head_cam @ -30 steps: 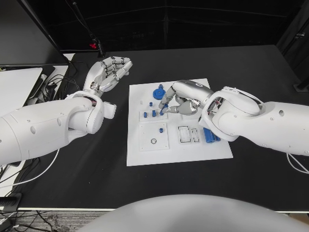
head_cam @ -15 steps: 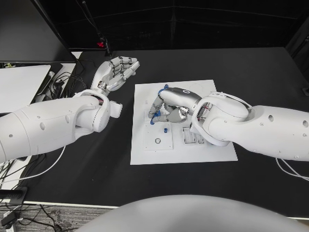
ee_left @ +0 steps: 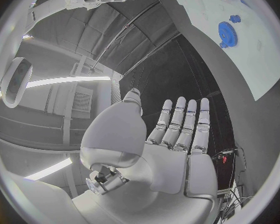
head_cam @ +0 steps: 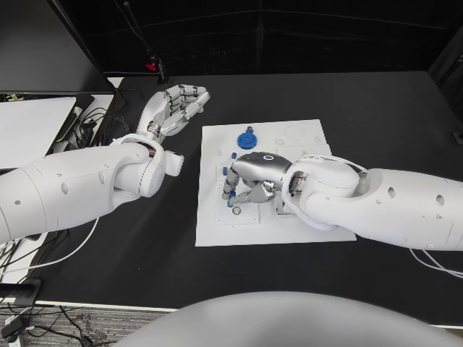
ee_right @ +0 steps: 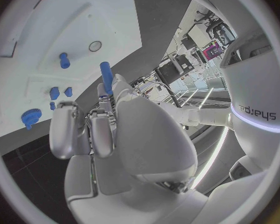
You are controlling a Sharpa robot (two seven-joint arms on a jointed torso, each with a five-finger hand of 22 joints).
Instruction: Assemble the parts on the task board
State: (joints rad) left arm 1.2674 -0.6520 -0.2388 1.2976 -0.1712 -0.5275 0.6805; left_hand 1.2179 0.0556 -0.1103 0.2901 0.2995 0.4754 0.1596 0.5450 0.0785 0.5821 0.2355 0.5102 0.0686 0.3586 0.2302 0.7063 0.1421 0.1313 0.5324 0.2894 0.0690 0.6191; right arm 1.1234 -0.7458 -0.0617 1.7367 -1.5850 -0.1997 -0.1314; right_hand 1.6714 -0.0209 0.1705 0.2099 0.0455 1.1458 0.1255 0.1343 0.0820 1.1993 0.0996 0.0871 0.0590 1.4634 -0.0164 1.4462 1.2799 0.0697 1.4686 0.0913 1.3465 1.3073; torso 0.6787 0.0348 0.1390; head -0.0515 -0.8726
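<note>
fingers of the right hand [ee_right: 109, 129] pinch a slim blue cylindrical peg [ee_right: 106, 76] just above the white rectangular task board [head_cam: 216, 224], near a small round hole [ee_right: 95, 46] in a raised white block. left hand [head_cam: 169, 108] hangs flat and spread beside the board, holding nothing. blue toothed gear [head_cam: 247, 138] and several short blue pegs [ee_right: 64, 60] already stand in the board, so assembly looks partly done, with this peg not yet seated.

Your head camera looked down at an angle on the task board [head_cam: 276, 230]. Each wrist camera sat close behind its own hand, both sharing that board's blue gear [ee_left: 227, 34].
</note>
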